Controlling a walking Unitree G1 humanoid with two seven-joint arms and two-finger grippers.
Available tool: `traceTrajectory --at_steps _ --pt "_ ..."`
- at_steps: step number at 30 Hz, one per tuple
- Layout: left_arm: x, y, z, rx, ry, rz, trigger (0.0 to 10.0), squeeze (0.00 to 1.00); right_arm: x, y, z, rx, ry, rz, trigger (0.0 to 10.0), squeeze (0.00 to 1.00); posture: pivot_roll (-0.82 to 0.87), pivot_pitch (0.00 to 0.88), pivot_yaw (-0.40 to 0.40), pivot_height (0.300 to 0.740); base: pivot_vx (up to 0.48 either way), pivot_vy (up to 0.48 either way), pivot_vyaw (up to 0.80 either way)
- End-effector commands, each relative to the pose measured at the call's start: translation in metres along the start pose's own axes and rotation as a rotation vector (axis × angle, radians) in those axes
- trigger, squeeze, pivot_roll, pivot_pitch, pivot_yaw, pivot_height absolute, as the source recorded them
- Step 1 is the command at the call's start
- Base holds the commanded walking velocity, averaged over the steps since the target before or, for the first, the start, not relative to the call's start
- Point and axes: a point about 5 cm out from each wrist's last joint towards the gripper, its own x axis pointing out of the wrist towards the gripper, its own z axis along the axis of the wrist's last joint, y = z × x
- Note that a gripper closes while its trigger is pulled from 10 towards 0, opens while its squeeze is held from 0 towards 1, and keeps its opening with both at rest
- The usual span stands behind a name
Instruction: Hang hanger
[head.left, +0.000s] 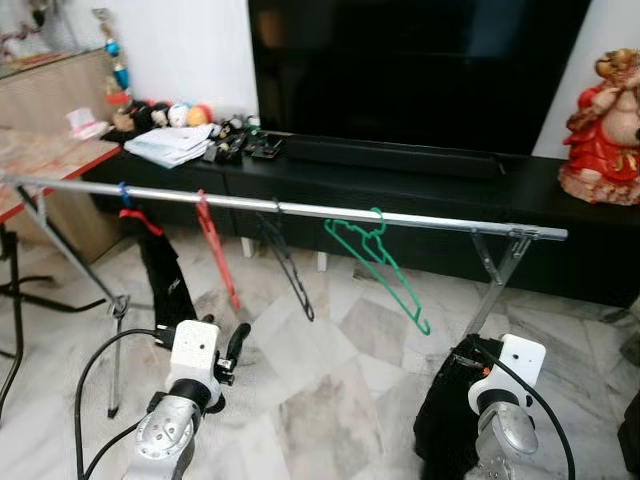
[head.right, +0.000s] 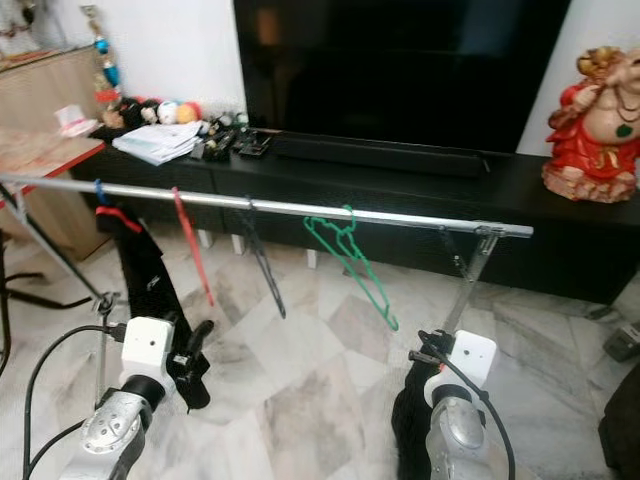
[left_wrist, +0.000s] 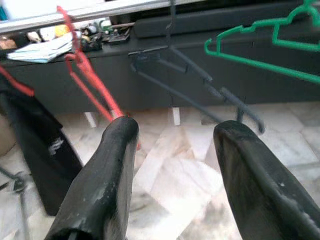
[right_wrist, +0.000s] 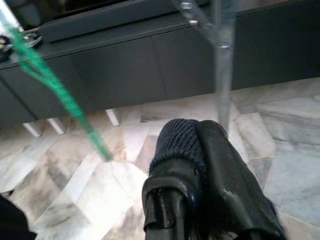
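Note:
A silver rail runs across in front of me at chest height. On it hang a red hanger, a black hanger and a green hanger, all bare. At the rail's left end a black garment hangs from a red and blue hanger. My left gripper is open and holds nothing, low before the red and black hangers. My right gripper is shut on a dark knitted cloth, which hangs below it, under the rail's right end.
A black TV console with a large TV stands behind the rail. A red statue sits on its right end. The rack's slanted leg is close to my right gripper. A red-edged table stands at the left.

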Motion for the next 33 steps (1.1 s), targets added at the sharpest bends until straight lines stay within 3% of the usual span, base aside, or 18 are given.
traceTrajectory --at_steps 1,8,33 --pt "0.0010 -0.0020 0.0025 -0.012 -0.003 -0.008 10.0 0.00 0.0014 0.0002 0.0031 0.002 -0.015 -0.001 10.0 0.00 0.02 0.000 0.034 0.740 0.259 0.000 0.00" --pt "0.0001 -0.0017 0.0019 -0.021 -0.004 -0.001 10.0 0.00 0.0018 0.0013 0.0038 -0.011 -0.014 0.014 10.0 0.00 0.02 0.000 0.023 0.740 0.259 0.000 -0.55" --pt "0.0001 -0.0016 0.0034 -0.078 -0.017 0.026 10.0 0.00 0.0034 0.0039 0.0029 -0.022 -0.010 0.028 10.0 0.00 0.03 0.000 0.009 0.740 0.259 0.000 0.00"
